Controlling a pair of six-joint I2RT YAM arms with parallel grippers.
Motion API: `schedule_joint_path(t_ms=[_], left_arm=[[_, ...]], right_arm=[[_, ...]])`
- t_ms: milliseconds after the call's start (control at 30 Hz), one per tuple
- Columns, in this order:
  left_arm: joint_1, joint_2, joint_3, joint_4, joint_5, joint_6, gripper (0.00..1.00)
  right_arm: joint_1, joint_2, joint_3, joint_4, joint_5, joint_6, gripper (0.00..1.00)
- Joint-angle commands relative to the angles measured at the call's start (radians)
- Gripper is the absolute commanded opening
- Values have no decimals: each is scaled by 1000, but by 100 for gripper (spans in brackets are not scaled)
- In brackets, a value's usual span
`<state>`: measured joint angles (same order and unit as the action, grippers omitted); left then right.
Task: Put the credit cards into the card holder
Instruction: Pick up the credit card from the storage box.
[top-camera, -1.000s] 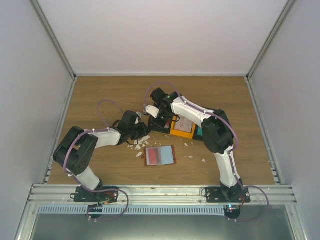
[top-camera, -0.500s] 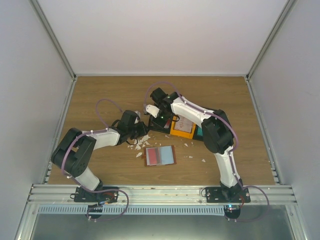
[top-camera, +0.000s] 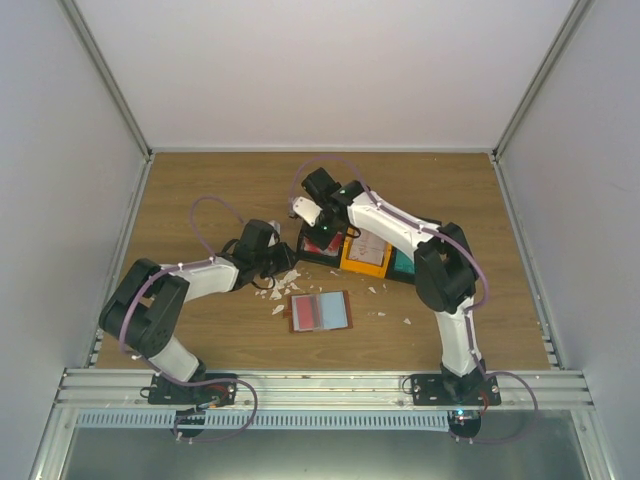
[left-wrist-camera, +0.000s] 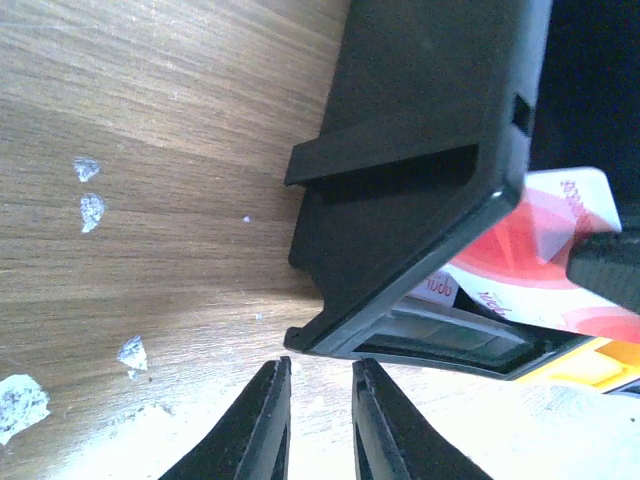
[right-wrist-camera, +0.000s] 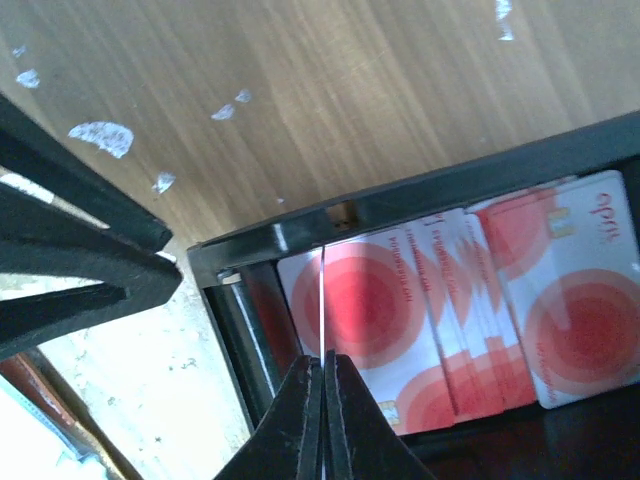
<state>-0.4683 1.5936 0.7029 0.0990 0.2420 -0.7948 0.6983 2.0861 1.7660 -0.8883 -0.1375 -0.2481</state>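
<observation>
Pinching an edge-on card (right-wrist-camera: 321, 300), the right gripper (right-wrist-camera: 322, 365) has its fingers pressed together on the thin white edge. It is over the black tray (right-wrist-camera: 400, 205), where red-and-white credit cards (right-wrist-camera: 470, 300) lie flat, overlapping one another. The left gripper (left-wrist-camera: 320, 368) sits at 8 o'clock of that tray, fingers slightly apart with nothing between, tips near the tray corner. The card holder (top-camera: 320, 311) lies open on the table (top-camera: 200, 190) at 6 o'clock of the tray, apart from both grippers. An orange tray (top-camera: 365, 257) sits just beside the black one at 4 o'clock. White scraps (top-camera: 277, 292) lie near the left gripper.
</observation>
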Motion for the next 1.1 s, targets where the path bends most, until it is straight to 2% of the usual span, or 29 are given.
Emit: schedule_joint_path(t_ms=[0,100,267,433,533,633,833,1000,1067], left_arm=[[8,-54,-11,36,-9,17,22],[9,-86,-24,53,3,18,28],[9,-156,-51,116,51,20,43],[16,-222,-46,174,146,33,63],[26,-237,-15,193,230,35,70],[37,-235,32,188,315,12,72],[53,-260,57,183,393,-65,73],[58,-289,1,336,512,-153,71],[63,-291,-18,371,548,-190,67]], right_arm=[[6,-55,-17,59,79,57,0],[-12,-81,-22,94,71,93,0],[-61,-161,-69,180,20,188,1],[-155,-282,-169,313,-186,374,1],[-205,-357,-237,398,-314,518,0],[-241,-427,-313,483,-424,695,0],[-255,-561,-502,676,-639,1031,1],[-254,-643,-727,975,-758,1317,1],[-252,-656,-777,1028,-783,1366,0]])
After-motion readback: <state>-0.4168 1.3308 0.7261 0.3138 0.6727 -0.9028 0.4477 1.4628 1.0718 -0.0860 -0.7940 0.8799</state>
